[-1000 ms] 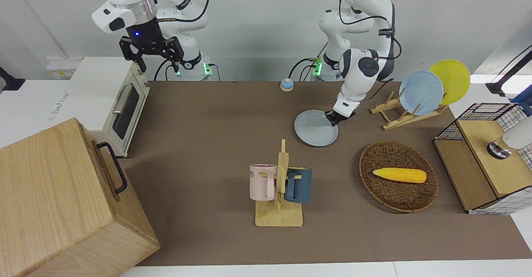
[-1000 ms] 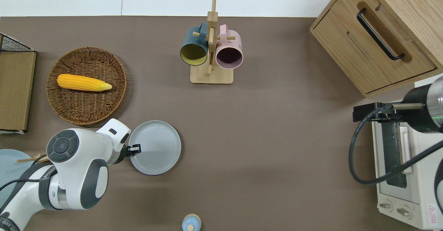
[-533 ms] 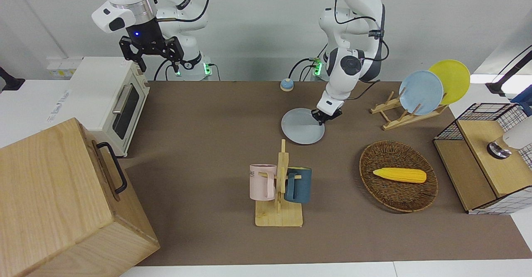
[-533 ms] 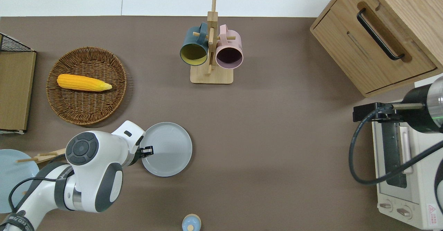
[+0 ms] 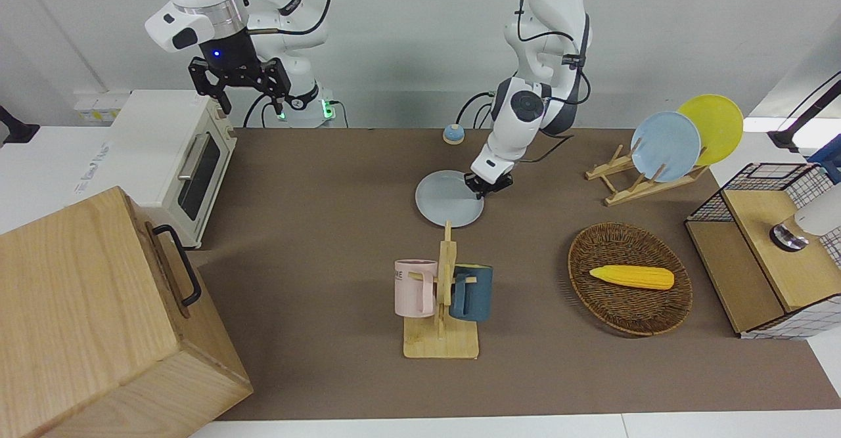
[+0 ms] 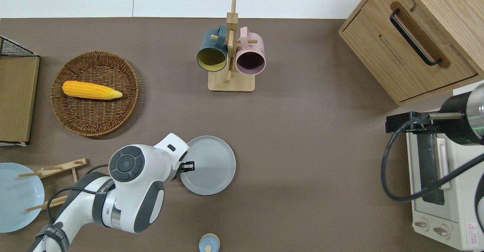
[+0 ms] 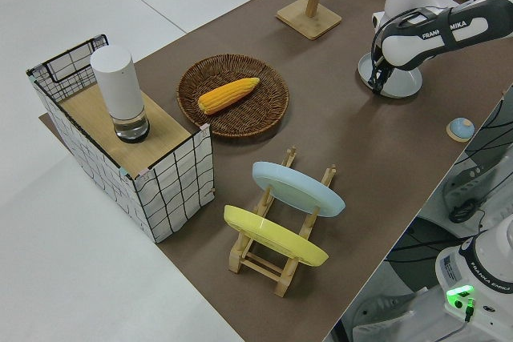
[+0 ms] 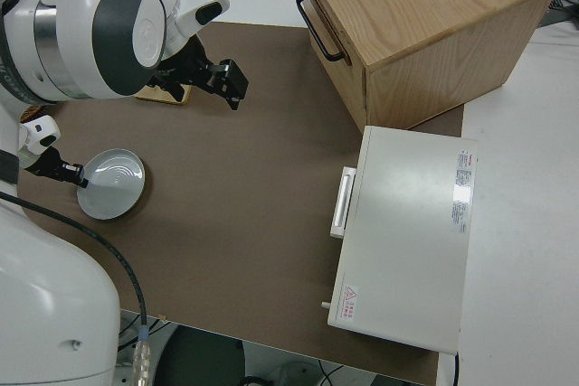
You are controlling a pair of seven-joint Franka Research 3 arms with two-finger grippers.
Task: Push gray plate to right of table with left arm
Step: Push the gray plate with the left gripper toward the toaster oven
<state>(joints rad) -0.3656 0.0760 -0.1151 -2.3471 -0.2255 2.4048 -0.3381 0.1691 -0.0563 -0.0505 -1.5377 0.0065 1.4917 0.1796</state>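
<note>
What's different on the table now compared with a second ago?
The gray plate has slid along the table toward the right arm's end, pushed by the left tool at its rim. Now it lies level with the mug rack, nearer the robots. The wicker basket and parked right arm stayed put.

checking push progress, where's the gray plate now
The gray plate lies flat near the table's middle, nearer the robots than the mug rack, with the left gripper at its rim.

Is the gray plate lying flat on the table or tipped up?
Flat: the gray plate rests level on the table, left gripper at its rim.
</note>
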